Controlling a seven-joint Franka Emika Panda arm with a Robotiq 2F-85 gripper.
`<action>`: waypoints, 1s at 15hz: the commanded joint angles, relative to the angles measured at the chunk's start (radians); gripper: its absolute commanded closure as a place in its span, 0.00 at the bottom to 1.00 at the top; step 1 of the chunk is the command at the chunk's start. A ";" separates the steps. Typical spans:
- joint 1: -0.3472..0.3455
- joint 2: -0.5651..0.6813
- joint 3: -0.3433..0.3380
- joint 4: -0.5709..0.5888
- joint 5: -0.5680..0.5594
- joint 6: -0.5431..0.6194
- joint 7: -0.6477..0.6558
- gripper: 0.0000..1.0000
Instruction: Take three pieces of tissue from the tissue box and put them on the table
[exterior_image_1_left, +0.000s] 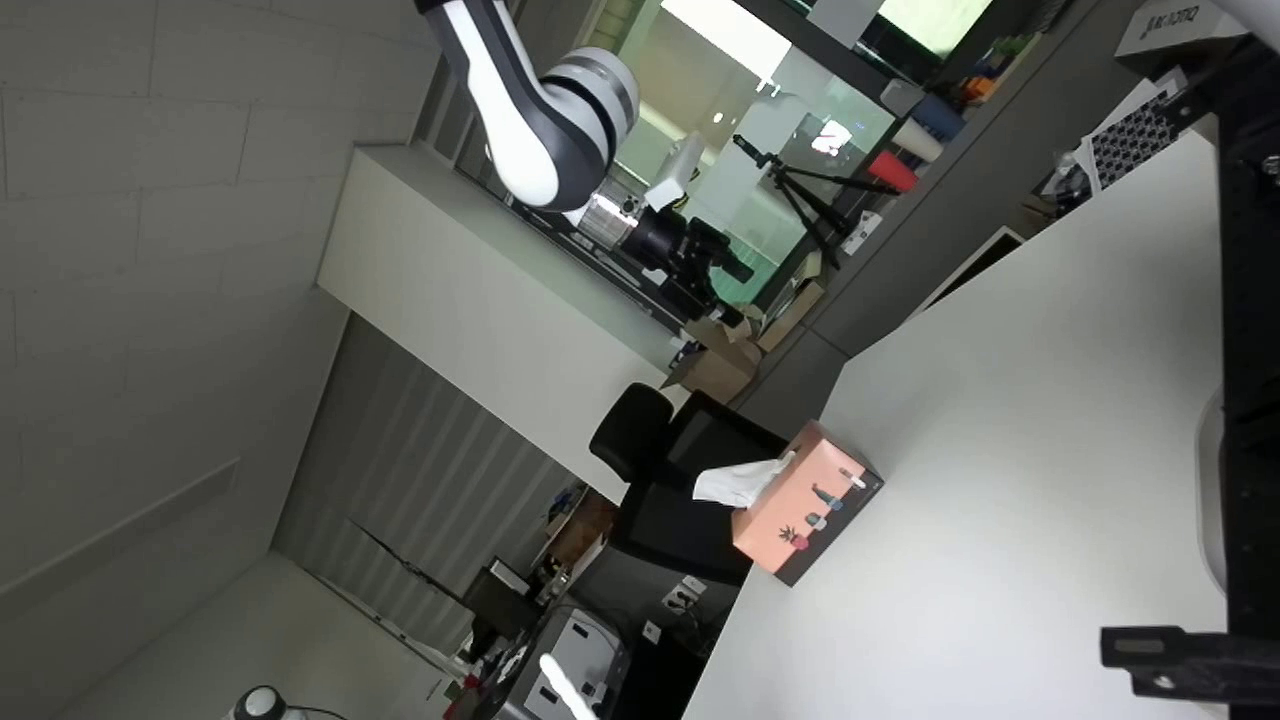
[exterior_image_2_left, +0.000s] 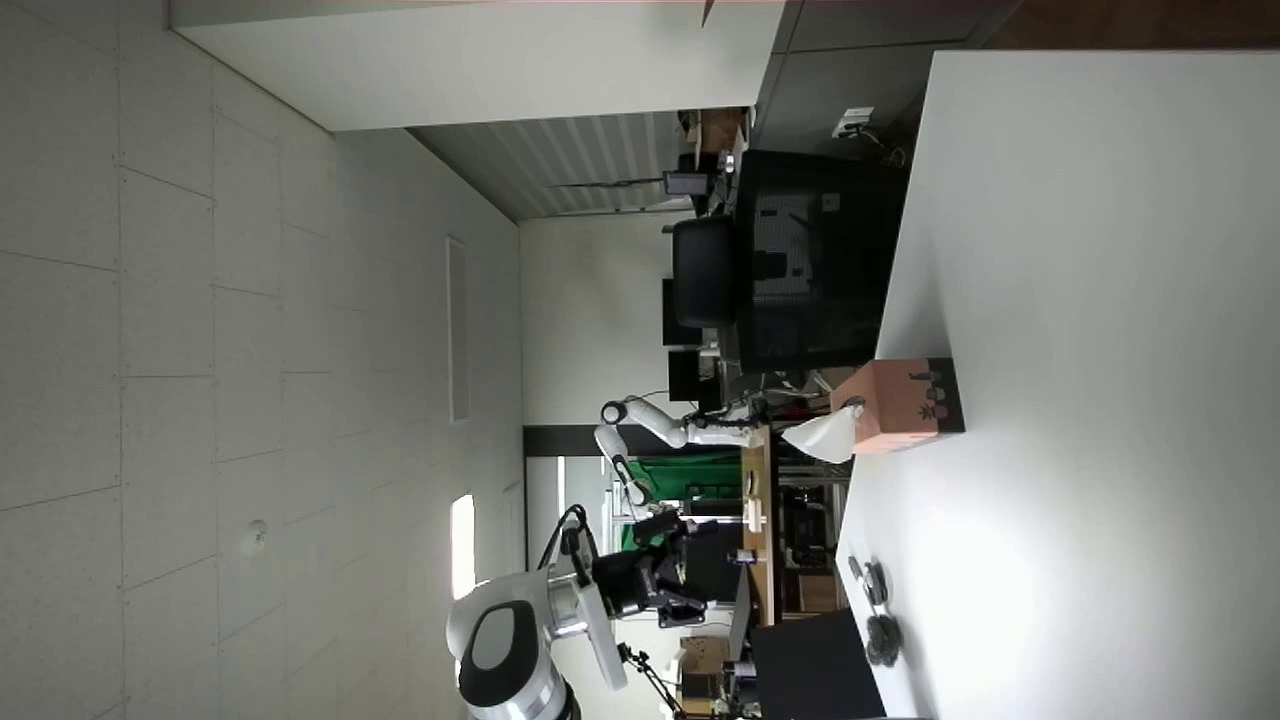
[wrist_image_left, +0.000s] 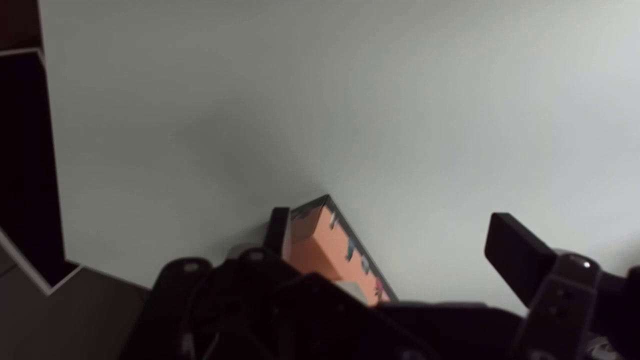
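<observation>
The pink tissue box (exterior_image_1_left: 808, 503) stands on the white table (exterior_image_1_left: 1000, 520) close to its edge. It also shows in an exterior view (exterior_image_2_left: 905, 405) and in the wrist view (wrist_image_left: 327, 250). A white piece of tissue (exterior_image_1_left: 740, 483) sticks out of its top opening; it also shows in an exterior view (exterior_image_2_left: 826, 436) and partly in the wrist view (wrist_image_left: 353, 288). No loose tissue shows on the table. My gripper (exterior_image_1_left: 738, 294) is open and empty, raised well above the box and apart from it. In the wrist view its fingers (wrist_image_left: 390, 214) stand wide apart, and one hides part of the box.
A black chair (exterior_image_1_left: 690, 480) stands behind the table edge by the box. Small dark items (exterior_image_2_left: 882, 640) lie on the table near its edge in an exterior view. A black rail with a bracket (exterior_image_1_left: 1180, 655) runs along the table's near side.
</observation>
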 joint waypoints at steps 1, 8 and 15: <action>-0.057 0.128 -0.031 0.116 -0.133 0.160 -0.006 0.00; -0.105 0.429 -0.041 0.426 0.039 0.274 -0.245 0.00; -0.196 0.643 0.148 0.639 0.280 0.294 -0.358 0.00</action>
